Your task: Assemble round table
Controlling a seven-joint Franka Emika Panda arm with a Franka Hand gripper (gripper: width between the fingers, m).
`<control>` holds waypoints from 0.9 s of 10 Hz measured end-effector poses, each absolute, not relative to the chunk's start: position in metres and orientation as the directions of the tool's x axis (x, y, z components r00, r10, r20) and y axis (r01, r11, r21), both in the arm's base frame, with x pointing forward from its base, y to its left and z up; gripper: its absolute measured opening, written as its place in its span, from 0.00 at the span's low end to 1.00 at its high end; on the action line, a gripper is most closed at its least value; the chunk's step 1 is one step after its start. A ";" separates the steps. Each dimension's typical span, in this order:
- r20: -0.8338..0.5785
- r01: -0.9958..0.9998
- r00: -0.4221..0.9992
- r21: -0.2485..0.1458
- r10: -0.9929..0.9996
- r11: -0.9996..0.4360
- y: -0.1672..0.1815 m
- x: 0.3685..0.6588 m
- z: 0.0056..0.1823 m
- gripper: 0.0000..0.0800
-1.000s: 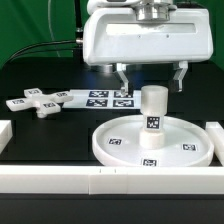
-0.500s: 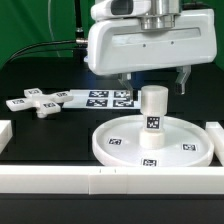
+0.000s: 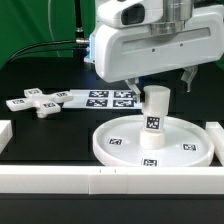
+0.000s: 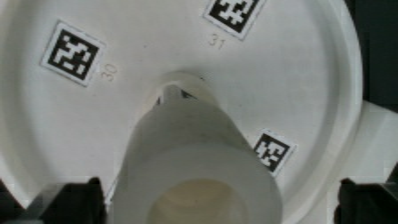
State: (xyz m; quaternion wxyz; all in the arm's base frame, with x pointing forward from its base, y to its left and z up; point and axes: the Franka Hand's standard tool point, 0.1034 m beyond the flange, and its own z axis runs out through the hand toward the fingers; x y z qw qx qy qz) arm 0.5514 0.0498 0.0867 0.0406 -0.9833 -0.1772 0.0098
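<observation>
Jaws wide and empty, the gripper (image 3: 159, 82) hovers above the cylinder leg (image 3: 152, 118), upright at the centre of the round disc (image 3: 108, 150) near the front edge of the table (image 3: 45, 132); the cross-shaped piece (image 3: 35, 102) lies apart, at the end of the marker board (image 3: 100, 97).

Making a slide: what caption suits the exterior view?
Gripper, jaws open, hovers over the cylinder leg standing upright on the round disc; cross-shaped piece lies aside.

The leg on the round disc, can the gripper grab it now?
Probably yes. The gripper hangs open just above the leg, one finger each side, and nothing on the round disc blocks the way down.
</observation>
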 end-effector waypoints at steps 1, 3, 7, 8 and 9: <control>0.001 0.351 0.936 -0.081 0.352 -0.933 0.050 0.552 0.087 0.81; 0.013 0.381 0.925 -0.077 0.381 -0.921 0.044 0.555 0.087 0.81; 0.007 0.397 0.917 -0.080 0.398 -0.914 0.035 0.553 0.082 0.68; 0.007 0.397 0.917 -0.081 0.398 -0.914 0.035 0.553 0.081 0.68; 0.006 0.388 0.921 -0.081 0.389 -0.918 0.035 0.553 0.081 0.51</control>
